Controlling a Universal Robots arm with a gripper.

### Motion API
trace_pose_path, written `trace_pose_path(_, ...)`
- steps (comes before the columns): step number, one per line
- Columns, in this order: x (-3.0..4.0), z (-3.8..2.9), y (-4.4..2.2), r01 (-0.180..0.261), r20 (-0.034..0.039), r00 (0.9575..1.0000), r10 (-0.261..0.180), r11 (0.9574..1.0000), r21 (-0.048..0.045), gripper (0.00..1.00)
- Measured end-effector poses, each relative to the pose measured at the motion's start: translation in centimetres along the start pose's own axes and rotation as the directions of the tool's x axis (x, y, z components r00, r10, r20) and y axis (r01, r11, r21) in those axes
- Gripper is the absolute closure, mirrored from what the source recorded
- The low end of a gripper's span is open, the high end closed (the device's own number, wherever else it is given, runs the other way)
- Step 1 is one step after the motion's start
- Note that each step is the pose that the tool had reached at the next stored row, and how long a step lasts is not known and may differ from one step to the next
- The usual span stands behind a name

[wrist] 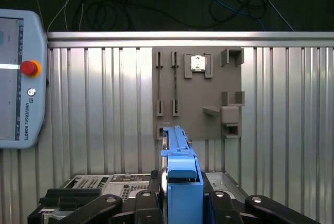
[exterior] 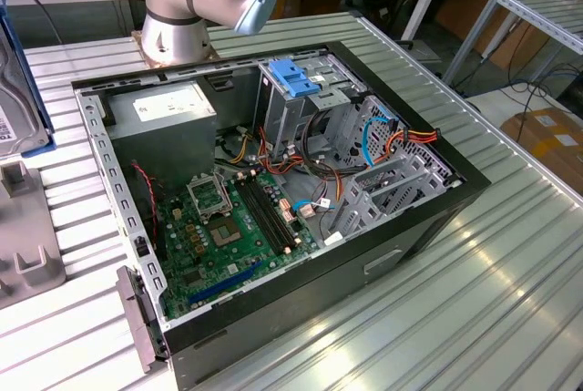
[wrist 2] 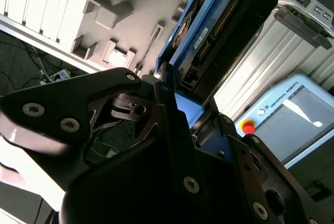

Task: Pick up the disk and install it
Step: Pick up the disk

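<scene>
Within the hand (wrist: pixel 181 200), the disk (wrist: pixel 178 156) sits clamped edgewise.

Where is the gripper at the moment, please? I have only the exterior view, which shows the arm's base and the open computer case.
Observer: In the first wrist view the gripper is shut on the disk, which stands on edge in its grip.
Operator: Thank you. What lies beyond the disk's far end?
Observer: The grey fixture plate, with a small square chip seated in one of its holders.
Operator: Is anything else close by?
Observer: A teach pendant with a red stop button sits off to one side of that plate, seen in both wrist views.
</scene>
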State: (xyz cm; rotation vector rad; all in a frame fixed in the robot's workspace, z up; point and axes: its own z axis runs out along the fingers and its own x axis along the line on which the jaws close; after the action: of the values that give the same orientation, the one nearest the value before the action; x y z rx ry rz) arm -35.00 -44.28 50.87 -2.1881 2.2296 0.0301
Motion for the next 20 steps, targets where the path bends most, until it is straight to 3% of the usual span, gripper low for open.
trace_pose_path(20, 0.15, 0.03, -0.68, 0.000, -0.0001, 1.0000, 0.000, 1.0000, 0.0000, 0.63)
